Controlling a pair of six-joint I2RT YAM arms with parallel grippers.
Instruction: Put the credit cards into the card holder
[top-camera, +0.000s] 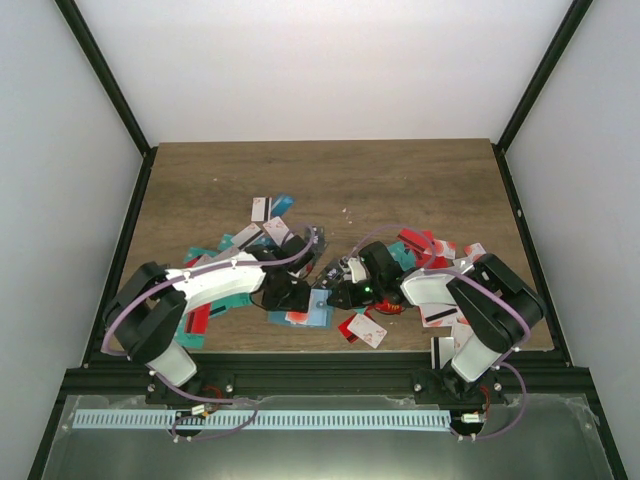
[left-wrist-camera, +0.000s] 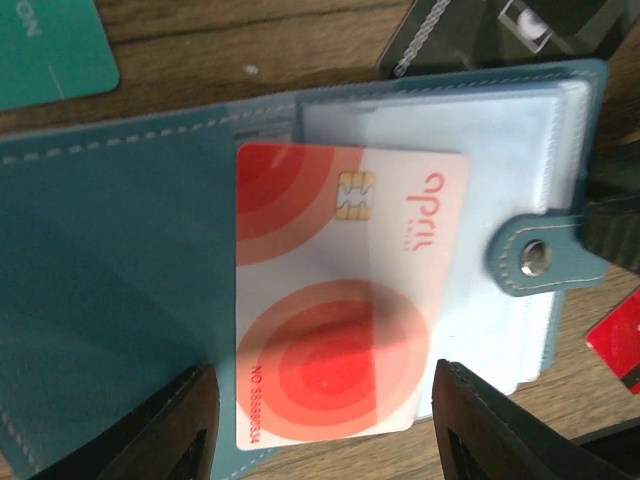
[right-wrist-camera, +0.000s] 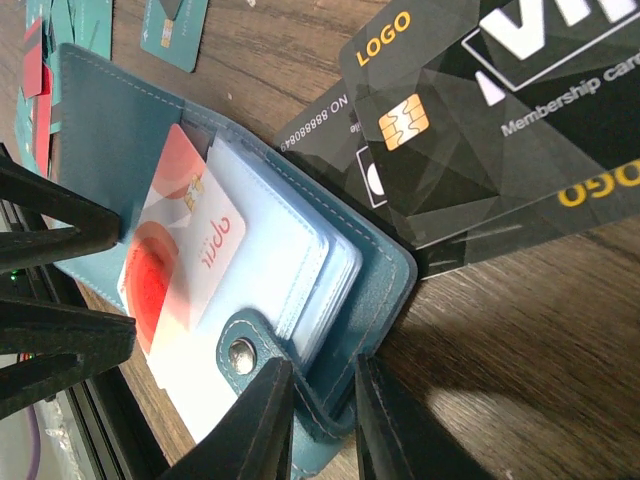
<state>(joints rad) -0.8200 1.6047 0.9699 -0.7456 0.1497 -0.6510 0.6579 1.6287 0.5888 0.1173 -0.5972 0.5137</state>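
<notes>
The teal-blue card holder (top-camera: 318, 318) lies open near the table's front edge, its clear sleeves (left-wrist-camera: 450, 140) facing up. A white credit card with red circles (left-wrist-camera: 340, 300) rests on the sleeves, one end under the inner flap. My left gripper (left-wrist-camera: 325, 400) is open, its fingers either side of the card's near end with small gaps. My right gripper (right-wrist-camera: 322, 390) is shut on the card holder's (right-wrist-camera: 110, 130) outer cover edge, beside the clasp tab (right-wrist-camera: 240, 350). The same card (right-wrist-camera: 185, 250) shows in the right wrist view. More credit cards (top-camera: 235, 243) lie scattered around.
Black cards (right-wrist-camera: 460, 150) lie fanned just beyond the holder, partly under its edge. A teal-green card (left-wrist-camera: 50, 50) sits past the holder's left flap. Loose cards cluster at the right (top-camera: 440, 250), and a red-white one (top-camera: 366, 330) lies beside the holder, near the table's front edge.
</notes>
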